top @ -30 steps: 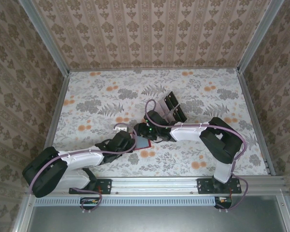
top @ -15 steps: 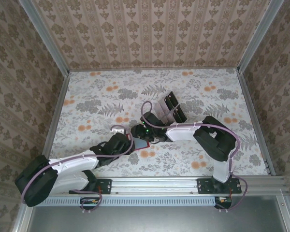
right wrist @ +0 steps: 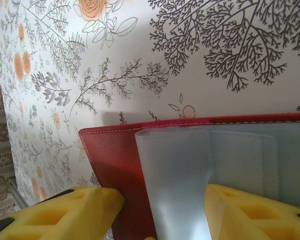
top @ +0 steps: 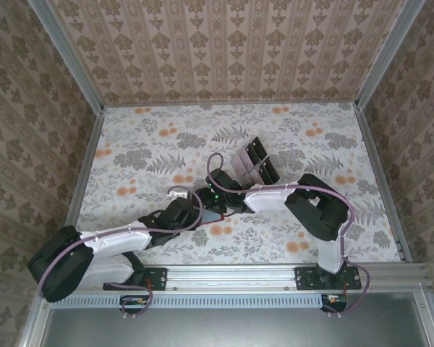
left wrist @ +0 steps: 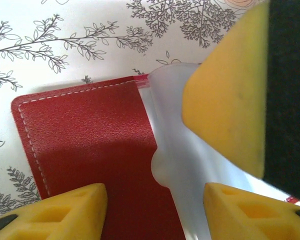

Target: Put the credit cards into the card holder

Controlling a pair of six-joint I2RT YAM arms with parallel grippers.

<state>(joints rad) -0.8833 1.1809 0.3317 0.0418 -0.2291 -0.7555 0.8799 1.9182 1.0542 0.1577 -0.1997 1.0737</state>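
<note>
The red card holder [top: 217,215] lies open on the floral table, its red flap [left wrist: 85,135] flat and its pale translucent pocket [left wrist: 182,180] beside it. My left gripper [left wrist: 155,212] hovers open over it, one fingertip above the red flap and the other above the pocket. My right gripper [right wrist: 162,210] is open too and straddles the pocket's [right wrist: 180,175] free edge. One of its yellow fingers [left wrist: 225,100] rests on the pocket. Neither gripper holds a card. I cannot tell whether the dark rectangles in the clear tray are credit cards.
A clear tray [top: 254,160] with dark rectangles stands just behind the right gripper [top: 211,199]. A small white part of the left gripper shows left of the holder. Patterned walls enclose the table on three sides.
The right arm's elbow and gripper have shifted a little to the left over the holder. The left arm drew back slightly, then came forward again to the holder's left edge.
</note>
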